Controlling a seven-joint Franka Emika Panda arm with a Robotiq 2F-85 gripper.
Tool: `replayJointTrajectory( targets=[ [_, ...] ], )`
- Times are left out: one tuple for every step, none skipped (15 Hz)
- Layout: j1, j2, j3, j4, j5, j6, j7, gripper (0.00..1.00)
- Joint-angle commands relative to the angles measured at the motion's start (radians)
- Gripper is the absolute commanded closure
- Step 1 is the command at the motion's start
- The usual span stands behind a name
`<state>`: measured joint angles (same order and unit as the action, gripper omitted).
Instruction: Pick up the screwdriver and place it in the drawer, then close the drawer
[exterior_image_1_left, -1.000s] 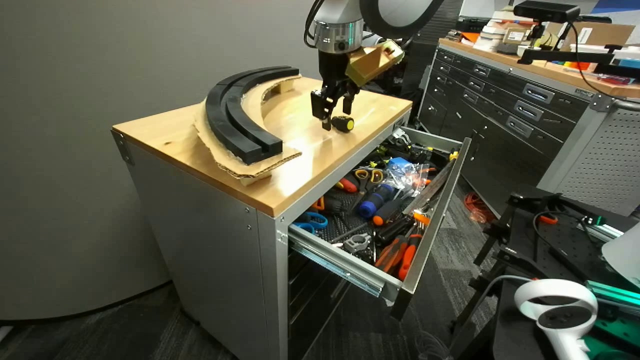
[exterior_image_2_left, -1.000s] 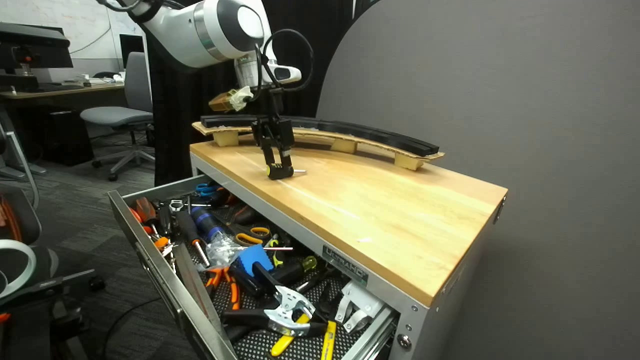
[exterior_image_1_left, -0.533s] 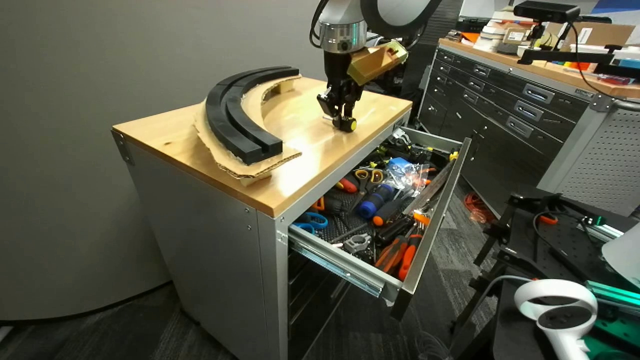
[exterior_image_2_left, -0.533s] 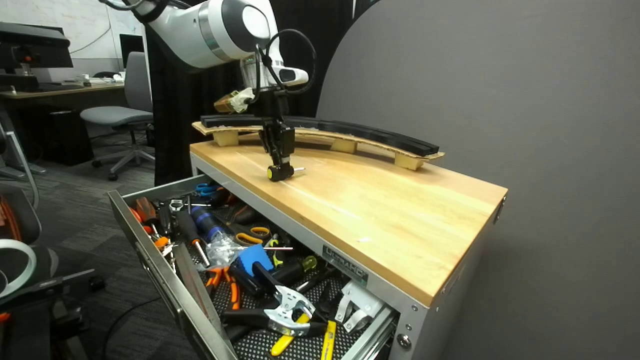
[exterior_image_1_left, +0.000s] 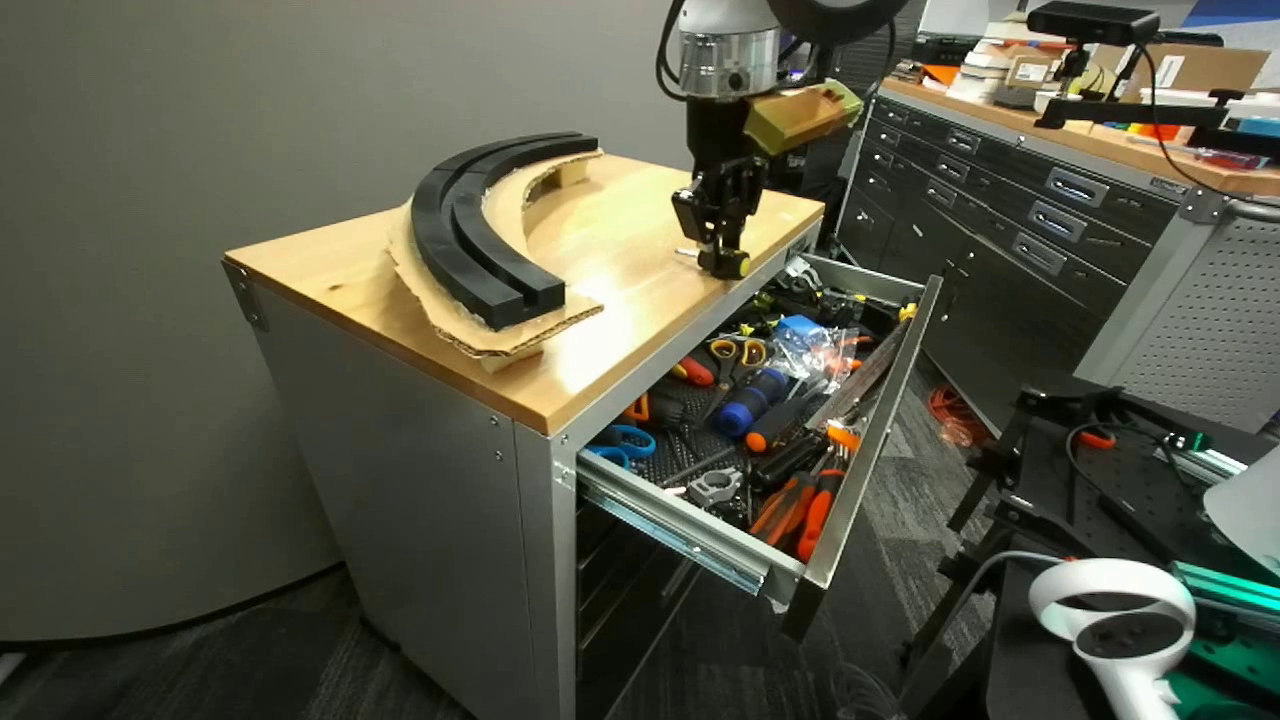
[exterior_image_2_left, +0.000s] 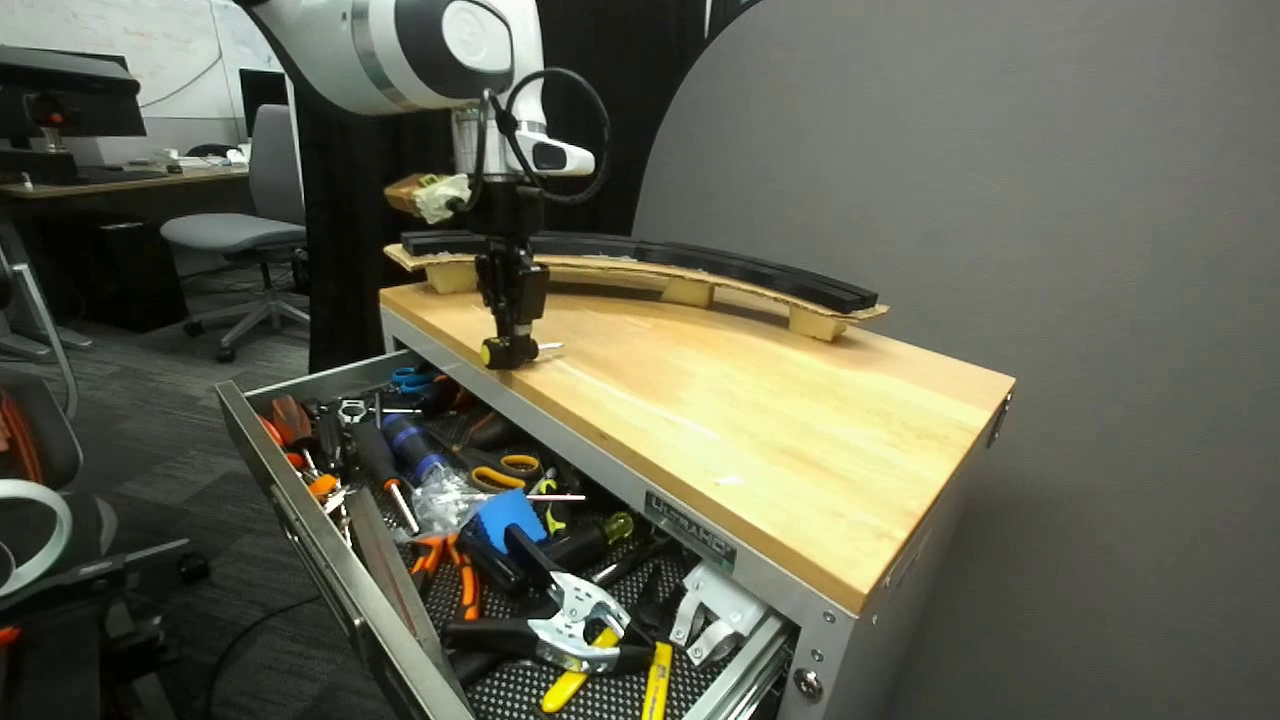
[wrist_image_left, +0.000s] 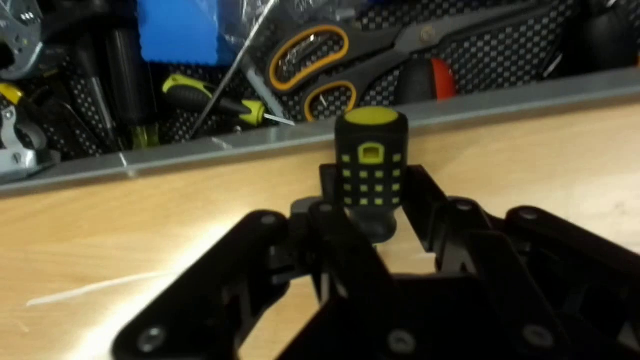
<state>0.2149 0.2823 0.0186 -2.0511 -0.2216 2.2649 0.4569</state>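
1. Fingers (wrist_image_left: 425, 207): clamped on the screwdriver (wrist_image_left: 371, 160), one each side of the handle (exterior_image_1_left: 718, 263).
2. Location: screwdriver between the fingers, above or on the top (exterior_image_2_left: 760, 430); contact beneath cannot be told. Shaft (exterior_image_2_left: 550, 346) projects behind the fingers; yellow butt (exterior_image_2_left: 487, 353) stands out ahead, toward the drawer (exterior_image_1_left: 878, 430).
3. Drawer: pulled out, ahead of and below the fingers.
4. Handling (judged): light, stiff, hardly fragile. Patterned handle should resist slipping; the round, stubby form could roll or tip between the fingers.
5. Hold (judged): handle is the correct place; the thin shaft is not recommended.
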Motion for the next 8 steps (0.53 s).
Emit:
replayJointTrajectory(
  targets=[
    [-0.015,-0.204,0.024,-0.242,0.029,0.022,-0.023,0.87],
    [-0.005,-0.235,0.027,-0.300,-0.004,0.052,0.022,0.87],
    [-0.003,-0.256,0.037,-0.337,-0.009,0.072,0.045,0.88],
    [0.002,-0.266,0.052,-0.366,-0.020,0.103,0.079,0.88],
    [0.007,-0.272,0.068,-0.388,-0.033,0.133,0.112,0.88],
    [0.011,-0.273,0.085,-0.402,-0.052,0.155,0.149,0.88],
    [0.015,-0.274,0.102,-0.414,-0.072,0.177,0.184,0.39],
    [0.017,-0.277,0.118,-0.423,-0.076,0.185,0.196,0.38]
  ],
)
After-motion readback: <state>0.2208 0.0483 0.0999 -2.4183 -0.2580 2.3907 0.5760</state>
